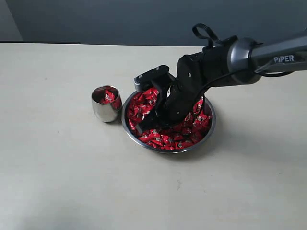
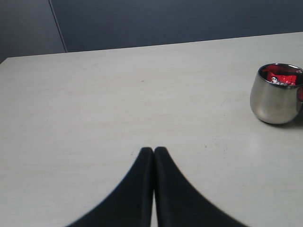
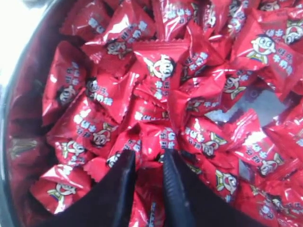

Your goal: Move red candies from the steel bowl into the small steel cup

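The steel bowl (image 1: pixel 167 151) sits mid-table, heaped with red candies (image 1: pixel 178 139). My right gripper (image 1: pixel 149 123) reaches down into the heap on the bowl's left side. In the right wrist view the right gripper (image 3: pixel 149 155) has its fingers pressed into the red candies (image 3: pixel 161 71), part open with red candies showing between them. The bowl's wall (image 3: pixel 14 142) curves past beside the pile. The small steel cup (image 1: pixel 105 108) stands upright just left of the bowl, holding a few red candies (image 1: pixel 109 96). My left gripper (image 2: pixel 154 150) is shut and empty above bare table, with the small steel cup (image 2: pixel 275 97) some way off to one side.
The pale table (image 1: pixel 57 167) spreads wide around bowl and cup. A dark wall (image 1: pixel 120 19) rises behind its far edge. The right arm (image 1: pixel 249 55) stretches in from the right, above the bowl.
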Controlling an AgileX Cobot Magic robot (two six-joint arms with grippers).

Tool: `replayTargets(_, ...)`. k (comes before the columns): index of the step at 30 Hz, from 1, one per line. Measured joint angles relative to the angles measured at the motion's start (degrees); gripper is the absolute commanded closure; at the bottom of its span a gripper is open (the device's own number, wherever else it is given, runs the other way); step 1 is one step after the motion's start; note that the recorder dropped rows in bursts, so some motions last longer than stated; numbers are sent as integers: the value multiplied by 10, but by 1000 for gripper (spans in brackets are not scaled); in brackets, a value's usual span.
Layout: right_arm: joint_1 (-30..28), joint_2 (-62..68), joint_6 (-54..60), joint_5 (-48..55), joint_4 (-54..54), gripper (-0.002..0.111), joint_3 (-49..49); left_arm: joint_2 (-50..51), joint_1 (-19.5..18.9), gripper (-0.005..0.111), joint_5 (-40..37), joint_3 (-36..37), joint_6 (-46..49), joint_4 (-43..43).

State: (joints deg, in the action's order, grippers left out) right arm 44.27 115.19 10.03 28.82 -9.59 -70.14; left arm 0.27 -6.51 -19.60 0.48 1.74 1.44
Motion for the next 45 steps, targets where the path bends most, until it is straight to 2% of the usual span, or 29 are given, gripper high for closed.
replayTargets(5, 0, 4, 0, -4, 0, 85, 0, 0, 0, 106, 0, 0, 0, 0)
replayTargets(11, 0, 5, 0, -5, 0, 57, 0, 0, 0, 106, 0, 0, 0, 0)
replayTargets(21, 0, 5, 0, -14, 0, 57, 0, 0, 0, 106, 0, 0, 0, 0)
replayTargets(24, 0, 5, 0, -17, 0, 62, 0, 0, 0, 106, 0, 0, 0, 0)
replayTargets(29, 0, 5, 0, -22, 0, 76, 0, 0, 0, 106, 0, 0, 0, 0)
replayTargets(45, 0, 5, 0, -33, -14, 78, 0, 0, 0, 106, 0, 0, 0, 0)
